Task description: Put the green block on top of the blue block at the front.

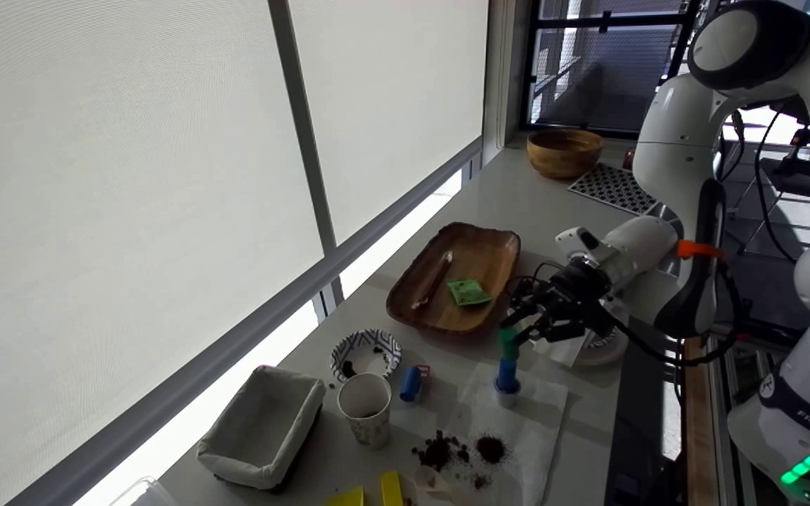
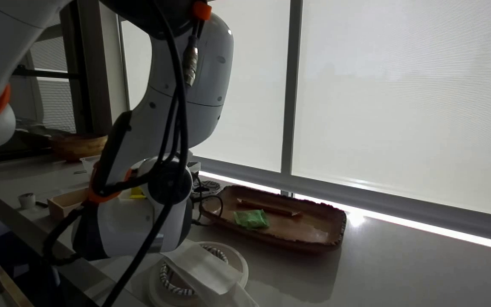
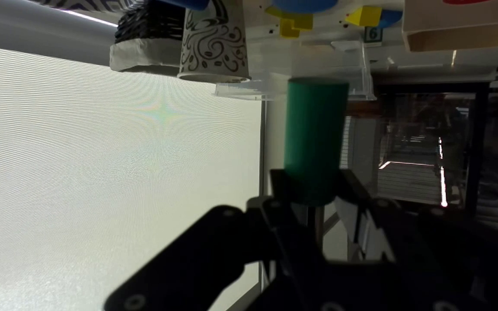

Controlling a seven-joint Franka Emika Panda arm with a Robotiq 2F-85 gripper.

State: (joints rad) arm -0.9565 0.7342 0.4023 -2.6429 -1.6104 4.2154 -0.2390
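My gripper (image 1: pixel 515 329) is shut on the green block (image 1: pixel 509 346), a cylinder gripped near one end. In the wrist view the green block (image 3: pixel 316 134) juts out between the dark fingers. Below it in an exterior view stands the upright blue block (image 1: pixel 508 372), on or in a small pale cup (image 1: pixel 506 398). From that angle green and blue seem to meet. The wrist view shows a gap between the green block's free end and a blue rounded shape (image 3: pixel 305 4) at the top edge, possibly the blue block. Elsewhere the arm hides gripper and blocks.
A wooden tray (image 1: pixel 496 242) with a green packet lies beside the gripper. Around the blocks are a blue cylinder (image 1: pixel 410 384), a paper cup (image 1: pixel 365 397), a patterned bowl (image 1: pixel 338 355), a lined basket (image 1: pixel 257 422), dark crumbs (image 1: pixel 491 450) and yellow blocks (image 1: pixel 391 488).
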